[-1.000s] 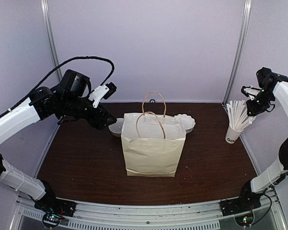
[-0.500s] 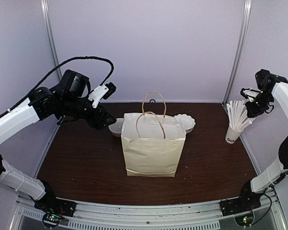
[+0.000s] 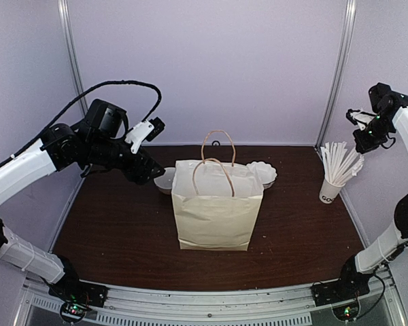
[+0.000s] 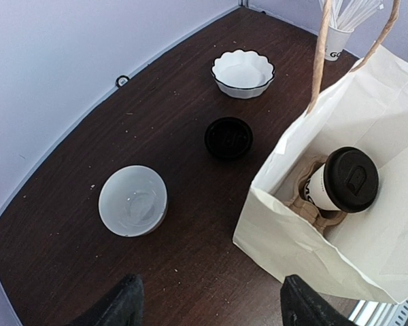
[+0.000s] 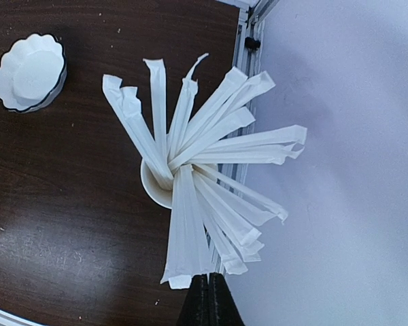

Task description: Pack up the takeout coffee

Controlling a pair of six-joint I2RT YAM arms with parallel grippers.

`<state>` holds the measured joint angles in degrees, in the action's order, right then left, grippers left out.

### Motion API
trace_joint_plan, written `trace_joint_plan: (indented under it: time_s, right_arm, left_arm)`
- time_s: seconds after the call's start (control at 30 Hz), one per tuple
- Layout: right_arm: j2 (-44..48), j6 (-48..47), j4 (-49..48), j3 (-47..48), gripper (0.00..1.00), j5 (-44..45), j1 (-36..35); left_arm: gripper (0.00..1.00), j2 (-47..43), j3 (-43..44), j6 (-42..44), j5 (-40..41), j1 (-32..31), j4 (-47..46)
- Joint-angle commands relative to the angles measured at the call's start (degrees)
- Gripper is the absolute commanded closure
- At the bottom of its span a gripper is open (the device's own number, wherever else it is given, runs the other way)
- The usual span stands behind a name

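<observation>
Pale lilac walls enclosed a dark brown bench [image 3: 122, 231]. At its middle stood an open white paper bag [image 3: 214, 210] with looped handles. Inside the bag, the takeout coffee cup [image 4: 318, 190], white with dark letters, sat upright in a brown cardboard carrier [image 4: 303, 205], its black lid [image 4: 351, 180] pressed on. My left claw [image 4: 211, 305] hovered above the bench beside the bag's open mouth, its fingers spread wide apart. Below it lay a plain white bowl [image 4: 132, 200], a loose black lid [image 4: 228, 138] and, farther back, a scalloped white bowl [image 4: 243, 73]. My right claw [image 5: 209, 302] hung high at the bench's right edge, fingers pressed together, above a paper cup [image 5: 153, 189] bristling with wrapped white sticks [image 5: 190, 224].
</observation>
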<state>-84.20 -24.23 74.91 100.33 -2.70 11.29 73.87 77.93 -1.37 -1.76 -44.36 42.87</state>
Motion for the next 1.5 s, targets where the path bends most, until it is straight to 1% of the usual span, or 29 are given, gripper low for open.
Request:
trace_joint_plan:
  time_s: [0.0, 0.13, 0.23, 0.37, 0.47, 0.57, 0.7, 0.87, 0.97, 1.1, 1.2, 1.3, 1.43, 1.47]
  right_arm:
    - [0.9, -0.8, 5.8, 5.7, 1.0, -0.9, 0.4]
    - [3.1, -1.8, 6.4, 7.7, 1.0, -1.3, 0.4]
    - [5.4, -2.5, 6.5, 9.4, 1.0, -2.4, 0.4]
    - [8.3, -3.9, 6.6, 13.4, 1.0, -5.8, 0.4]
    - [9.8, -3.6, 6.2, 17.2, 1.0, -8.2, 0.5]
    - [10.5, -3.5, 6.2, 21.7, 1.0, -15.2, 0.5]
    - [9.6, -2.8, 7.5, 27.5, 1.0, -33.3, 0.4]
    - [8.4, -3.5, 9.2, 28.7, 1.0, -50.9, 0.4]
    - [8.9, -6.4, 11.8, 28.7, 1.0, -57.5, 0.4]
    - [9.9, -11.2, 16.7, 28.5, 1.0, -63.4, 0.3]
    - [10.5, -14.5, 20.4, 27.5, 1.0, -65.9, -0.4]
    - [11.3, -14.6, 20.1, 24.5, 1.0, -65.2, -3.5]
    - [11.6, -12.9, 17.9, 20.4, 1.0, -59.5, -10.9]
    - [11.6, -12.3, 16.9, 19.1, 1.0, -58.0, -14.1]
  left_arm:
    - [0.27, 0.5, 0.8, 0.8, -0.4, 0.0, -2.6]
    - [0.27, 1.0, 1.2, 0.8, 0.3, 0.0, -2.4]
    - [0.26, 2.4, 2.8, 2.7, 0.9, 0.0, -1.2]
    - [0.26, 4.6, 5.7, 3.4, 0.9, 0.1, 0.2]
    - [0.26, 6.6, 8.5, 3.7, 3.0, 0.1, 1.1]
    - [0.26, 7.9, 9.8, 3.3, 4.7, 0.1, 1.1]
    - [0.26, 7.9, 10.2, 2.5, 6.2, 0.2, 0.5]
    - [0.26, 6.5, 10.6, 1.6, 7.4, 0.3, 0.5]
    - [0.25, 5.4, 10.5, 1.5, 9.2, 0.3, 1.2]
    - [0.25, 4.3, 10.7, 1.5, 11.7, 0.5, 2.2]
    - [0.24, 3.6, 10.5, 1.5, 12.9, 0.8, 1.9]
    - [0.24, 3.1, 9.7, 1.5, 13.4, 1.0, 1.3]
    - [0.24, 3.0, 9.2, -0.3, 13.4, 1.1, 1.2]
    - [0.24, 2.9, 9.2, -0.3, 13.4, 1.1, 1.3]
